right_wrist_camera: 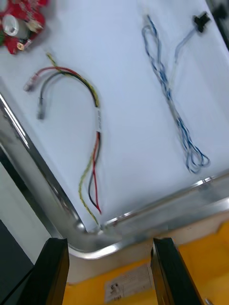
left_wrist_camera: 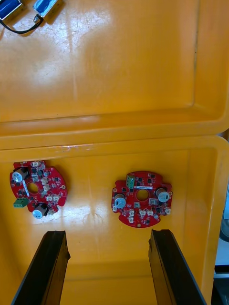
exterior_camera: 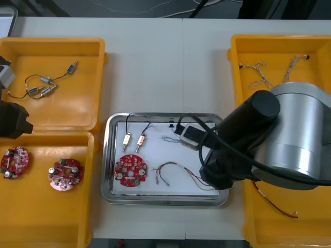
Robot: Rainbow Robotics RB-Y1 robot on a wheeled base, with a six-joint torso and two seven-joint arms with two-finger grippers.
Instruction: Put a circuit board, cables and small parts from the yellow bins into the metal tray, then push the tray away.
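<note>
Front view, centre: the tray (exterior_camera: 106, 155) holds a board (exterior_camera: 130, 170), cables (right_wrist_camera: 98, 119) and small parts (exterior_camera: 126, 139). The right gripper (right_wrist_camera: 109, 248), fingers apart and empty, hovers at its lower-right corner; the left gripper (left_wrist_camera: 107, 236), likewise released, over the lower-left bin (exterior_camera: 41, 206). Loading seems complete; next, push from the near rim.

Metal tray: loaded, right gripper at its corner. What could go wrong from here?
The red and yellow cable ends at the metal tray's corner, ahead of the open right gripper; a push there may snag it. The blue and white cable's loop nears the rim. The left gripper hovers over a yellow bin.
</note>
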